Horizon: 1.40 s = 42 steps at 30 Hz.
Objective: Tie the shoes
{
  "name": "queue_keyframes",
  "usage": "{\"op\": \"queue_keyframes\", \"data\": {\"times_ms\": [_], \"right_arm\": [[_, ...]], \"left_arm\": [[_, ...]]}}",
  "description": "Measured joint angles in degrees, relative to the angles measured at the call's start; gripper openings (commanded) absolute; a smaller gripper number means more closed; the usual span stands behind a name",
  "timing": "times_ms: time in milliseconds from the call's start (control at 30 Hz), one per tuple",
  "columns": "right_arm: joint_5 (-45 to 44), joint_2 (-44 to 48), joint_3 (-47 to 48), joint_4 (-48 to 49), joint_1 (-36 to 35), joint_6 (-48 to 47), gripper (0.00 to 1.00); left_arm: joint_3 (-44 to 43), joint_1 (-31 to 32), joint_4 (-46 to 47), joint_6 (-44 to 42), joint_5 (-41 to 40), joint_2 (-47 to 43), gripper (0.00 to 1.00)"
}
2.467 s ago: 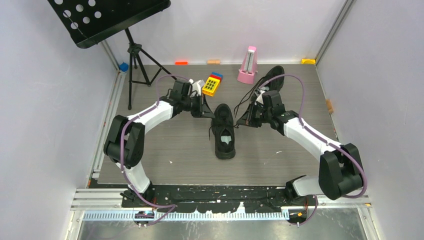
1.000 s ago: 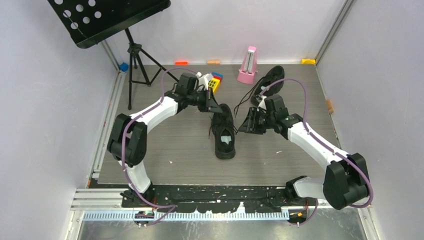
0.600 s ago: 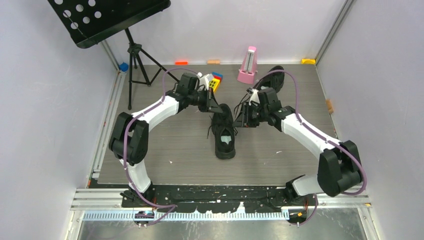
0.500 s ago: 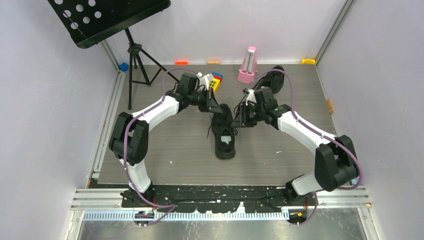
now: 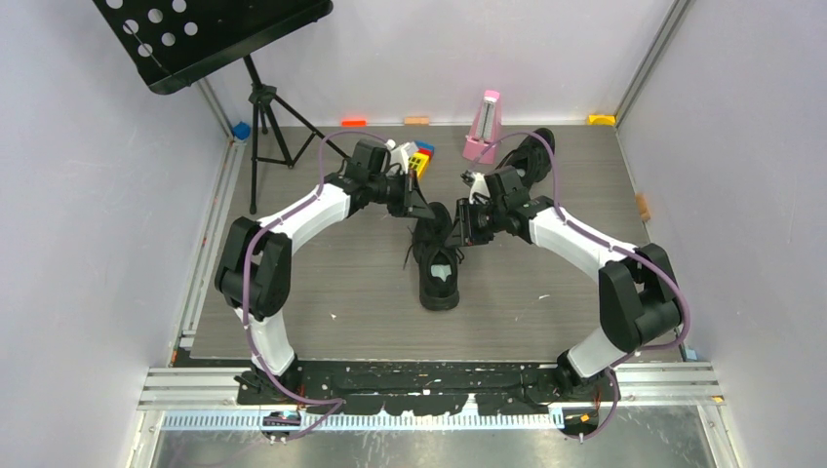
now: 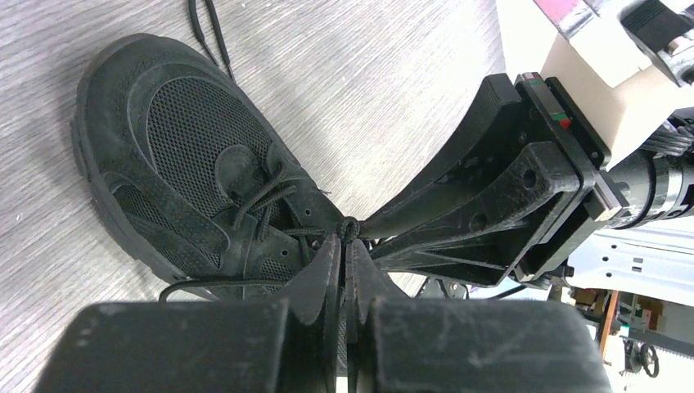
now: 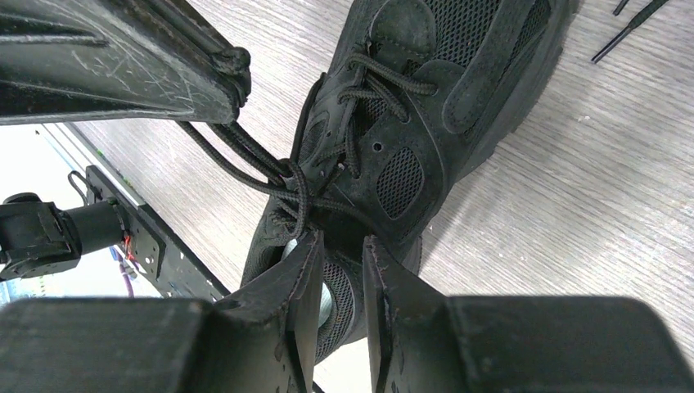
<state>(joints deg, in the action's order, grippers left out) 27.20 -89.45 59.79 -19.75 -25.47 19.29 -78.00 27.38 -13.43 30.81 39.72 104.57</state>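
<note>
clamping the lace (image 6: 349,228) taut, the left gripper (image 6: 344,246) is waiting; the right gripper (image 7: 341,241), parted and empty, is risking closing beside it.

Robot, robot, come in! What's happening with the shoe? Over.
Left gripper shut on the lace, lace taut. Right gripper slightly open over the shoe, beside the lace. Not yet tied. Other shoe at back, behind right arm.

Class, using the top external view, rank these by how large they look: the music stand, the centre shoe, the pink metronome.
1. music stand, though it rises nearer the camera, which inflates it.
2. centre shoe.
3. pink metronome.
</note>
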Motion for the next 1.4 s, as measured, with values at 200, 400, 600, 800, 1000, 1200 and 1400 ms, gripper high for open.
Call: {"op": "queue_keyframes", "data": {"times_ms": [200, 400, 600, 800, 1000, 1200, 1400], "right_arm": [[0.7, -1.1, 0.3, 0.0, -0.3, -0.4, 0.27], [1.5, -2.5, 1.5, -0.1, -0.5, -1.1, 0.09], [1.9, -2.8, 1.6, 0.0, -0.6, -1.4, 0.0], [1.8, -2.1, 1.6, -0.4, -0.6, -1.0, 0.0], [0.6, -0.5, 1.6, -3.1, -0.9, 0.5, 0.0], [-0.8, 0.4, 1.1, -5.7, -1.0, 1.3, 0.0], [-1.3, 1.9, 0.9, -7.3, -1.0, 1.4, 0.0]], "left_arm": [[-0.2, 0.0, -0.6, -0.1, 0.0, 0.2, 0.0], [-0.6, 0.0, -1.0, -0.2, 0.0, 0.5, 0.0], [-0.6, 0.0, -1.7, -1.0, 0.0, 0.9, 0.0], [-0.6, 0.0, -3.0, -1.6, -0.3, 0.9, 0.0], [-0.8, 0.0, -5.3, -2.8, -2.4, 0.9, 0.0], [-0.8, 0.0, -7.4, -3.3, -4.5, 0.9, 0.0], [-0.8, 0.0, -8.1, -3.9, -5.7, 0.9, 0.0]]}}
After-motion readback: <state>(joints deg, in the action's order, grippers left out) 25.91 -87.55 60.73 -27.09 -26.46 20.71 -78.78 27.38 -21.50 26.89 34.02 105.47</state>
